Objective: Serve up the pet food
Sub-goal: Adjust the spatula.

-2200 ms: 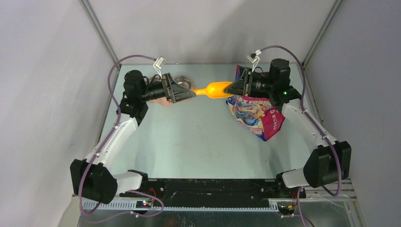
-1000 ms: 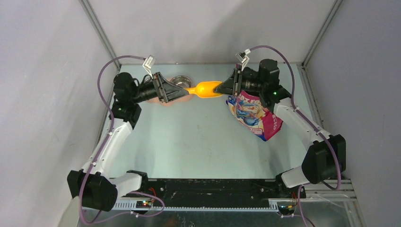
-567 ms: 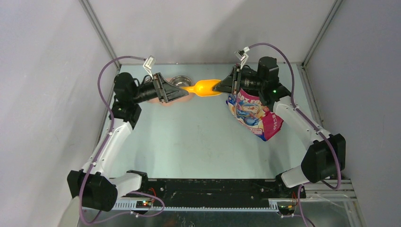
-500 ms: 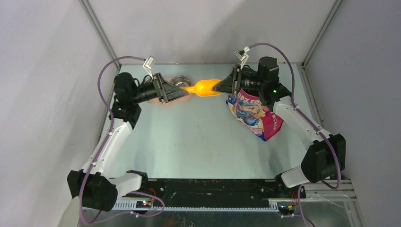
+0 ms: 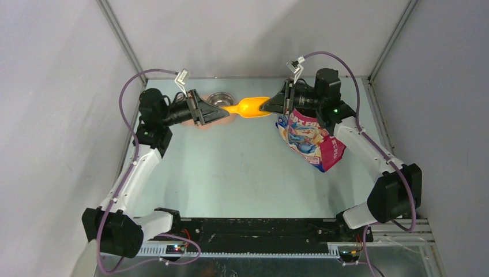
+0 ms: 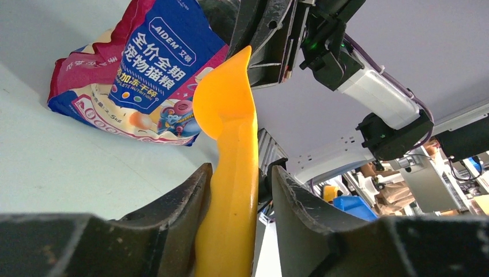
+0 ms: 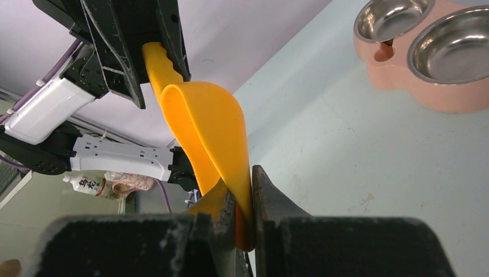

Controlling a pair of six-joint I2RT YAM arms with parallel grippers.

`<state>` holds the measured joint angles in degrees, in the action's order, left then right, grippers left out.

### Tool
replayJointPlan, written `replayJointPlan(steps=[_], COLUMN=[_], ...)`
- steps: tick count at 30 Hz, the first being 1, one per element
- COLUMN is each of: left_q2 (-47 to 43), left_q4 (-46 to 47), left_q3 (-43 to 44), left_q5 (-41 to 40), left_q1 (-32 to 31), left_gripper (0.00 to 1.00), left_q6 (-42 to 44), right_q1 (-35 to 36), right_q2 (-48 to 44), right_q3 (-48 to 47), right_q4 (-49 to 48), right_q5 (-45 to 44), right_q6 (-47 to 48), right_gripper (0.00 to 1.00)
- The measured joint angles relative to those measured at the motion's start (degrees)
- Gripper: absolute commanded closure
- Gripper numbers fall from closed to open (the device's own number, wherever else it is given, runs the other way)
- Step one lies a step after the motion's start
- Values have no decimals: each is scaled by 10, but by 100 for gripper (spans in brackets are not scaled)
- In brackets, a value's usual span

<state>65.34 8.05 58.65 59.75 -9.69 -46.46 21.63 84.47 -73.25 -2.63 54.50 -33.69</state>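
Note:
An orange scoop (image 5: 249, 108) hangs level in the air between both grippers, at the back of the table. My right gripper (image 5: 266, 105) is shut on the rim of the scoop's bowl (image 7: 207, 127); the pinch shows at the right gripper (image 7: 241, 176). My left gripper (image 5: 226, 113) has its jaws round the scoop's handle (image 6: 230, 144). One finger touches it and a narrow gap remains at the other finger (image 6: 288, 190). The pet food bag (image 5: 311, 141), blue, pink and red, lies under the right arm, and the bag (image 6: 138, 75) also shows from the left wrist. No kibble is visible.
The pink feeder (image 7: 438, 101) with two steel bowls stands at the back left, partly behind the left gripper; one bowl (image 5: 219, 98) shows from above. Both bowls look bare in the right wrist view. Grey walls close in the table on three sides.
Both grippers and the scoop shifted left a little early on, then stayed put. The left jaws have narrowed round the handle over the last second. The right grip is unchanged.

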Motion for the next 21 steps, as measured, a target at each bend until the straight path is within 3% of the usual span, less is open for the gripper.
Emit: replayJointPlan(steps=[7,16,21], left_q2=[0,0,0], left_q4=[-2,-5,-5], left_q3=[0,0,0], left_q5=[2,5,7], left_q1=[0,0,0], left_gripper=[39,48,42], left_q6=[3,3,3], right_q1=[-1,-2,-3], right_q2=[0,0,0], right_q3=[-1,-1,-1], right_q4=[5,9,9], right_q5=[1,0,4], right_q6=[5,10,14], right_gripper=[100,100,100])
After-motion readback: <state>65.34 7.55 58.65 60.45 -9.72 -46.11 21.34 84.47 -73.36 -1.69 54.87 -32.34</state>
